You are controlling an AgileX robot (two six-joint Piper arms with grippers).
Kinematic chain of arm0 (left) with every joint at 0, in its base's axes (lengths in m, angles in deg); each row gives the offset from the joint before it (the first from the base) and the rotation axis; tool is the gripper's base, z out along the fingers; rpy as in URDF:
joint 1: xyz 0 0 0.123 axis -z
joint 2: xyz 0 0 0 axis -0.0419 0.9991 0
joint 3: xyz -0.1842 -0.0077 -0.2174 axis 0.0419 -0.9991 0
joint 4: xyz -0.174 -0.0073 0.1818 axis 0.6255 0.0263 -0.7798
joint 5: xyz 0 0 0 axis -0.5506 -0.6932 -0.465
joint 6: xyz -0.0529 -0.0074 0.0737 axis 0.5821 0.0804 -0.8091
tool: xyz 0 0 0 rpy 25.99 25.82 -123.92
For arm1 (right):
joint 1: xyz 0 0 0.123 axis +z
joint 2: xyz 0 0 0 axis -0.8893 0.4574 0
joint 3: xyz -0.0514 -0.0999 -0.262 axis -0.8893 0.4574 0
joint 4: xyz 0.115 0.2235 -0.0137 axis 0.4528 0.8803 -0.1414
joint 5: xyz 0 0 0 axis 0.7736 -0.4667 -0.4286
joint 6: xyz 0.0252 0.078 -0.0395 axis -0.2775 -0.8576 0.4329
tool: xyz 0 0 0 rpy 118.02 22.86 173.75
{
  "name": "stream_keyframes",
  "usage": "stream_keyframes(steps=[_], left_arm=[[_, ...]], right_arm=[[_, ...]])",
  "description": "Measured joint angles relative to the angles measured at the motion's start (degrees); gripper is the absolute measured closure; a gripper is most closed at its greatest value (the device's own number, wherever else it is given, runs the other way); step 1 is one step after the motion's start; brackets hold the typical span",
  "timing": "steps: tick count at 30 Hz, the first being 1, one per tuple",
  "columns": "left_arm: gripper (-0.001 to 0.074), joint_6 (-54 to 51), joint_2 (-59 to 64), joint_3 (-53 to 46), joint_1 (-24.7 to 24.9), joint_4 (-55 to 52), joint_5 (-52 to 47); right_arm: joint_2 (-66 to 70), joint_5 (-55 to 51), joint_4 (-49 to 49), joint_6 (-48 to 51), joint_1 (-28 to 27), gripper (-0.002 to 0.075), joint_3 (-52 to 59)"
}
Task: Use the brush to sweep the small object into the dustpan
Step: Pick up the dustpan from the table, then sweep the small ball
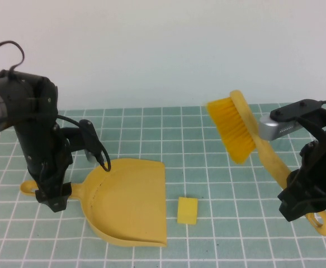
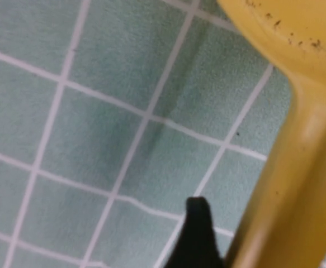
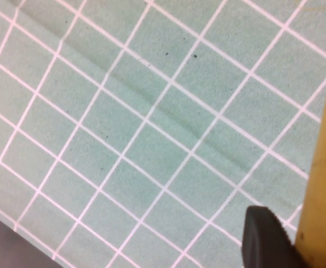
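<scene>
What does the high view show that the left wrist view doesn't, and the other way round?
Only the high view shows the small cube, the brush lifted in the right gripper, both arms, and the dustpan's whole scoop, its mouth facing the cube. Only the left wrist view shows, close up, dark specks on the dustpan and one black finger of the left gripper beside its handle. Both show the dustpan and the green gridded mat.

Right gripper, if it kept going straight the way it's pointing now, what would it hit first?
Probably the mat. The right gripper, shut on the brush handle, points down at it; nothing else shows below, though depth is unclear.
</scene>
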Motion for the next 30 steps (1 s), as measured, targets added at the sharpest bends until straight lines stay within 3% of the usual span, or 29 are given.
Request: stream_keyframes(steps=[6, 8, 10, 11, 21, 30], left_arm=[[0.0405, -0.9, 1.7, 0.0, 1.1, -1.3, 0.3], [0.0516, -0.9, 1.7, 0.0, 1.8, -2.8, 0.3], [0.0694, -0.9, 1.7, 0.0, 2.6, -4.3, -0.2], [0.0731, -1.2, 1.7, 0.0, 3.1, -4.5, -0.2], [0.0735, 0.7, 1.6, 0.0, 11.4, -12.8, -4.2], [0.0735, 1.7, 1.6, 0.0, 15.4, -12.2, -5.4]], right_arm=[[0.0, 0.4, -0.4, -1.2, 0.0, 0.0559, 0.0], [0.0, 0.6, -0.5, -1.5, 0.0, 0.0559, 0.0], [0.0, 0.8, -0.8, -2.1, 0.0, 0.0559, 0.0], [0.0, 1.0, -1.0, -2.5, 0.0, 0.0559, 0.0], [0.0, 2.8, -8.2, -9.6, 0.0, 0.0559, 0.0], [3.0, -1.6, -12.7, -15.5, 0.4, 0.0559, 3.8]])
